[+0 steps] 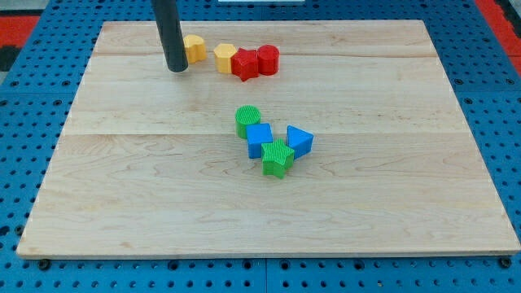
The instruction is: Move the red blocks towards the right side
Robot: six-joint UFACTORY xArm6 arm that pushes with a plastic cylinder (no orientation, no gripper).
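Two red blocks sit near the view's top centre: a red star-like block (244, 64) and a red cylinder (268, 59) touching its right side. A yellow hexagonal block (225, 58) touches the red star's left side. Another yellow block (194, 48) lies further left. My tip (177, 68) stands just left of that yellow block, close to or touching it, and well left of the red blocks.
A cluster lies mid-board: a green cylinder (247, 120), a blue cube (260, 139), a green star-like block (278, 157) and a blue triangular block (299, 141). The wooden board (122, 203) rests on a blue pegboard surface.
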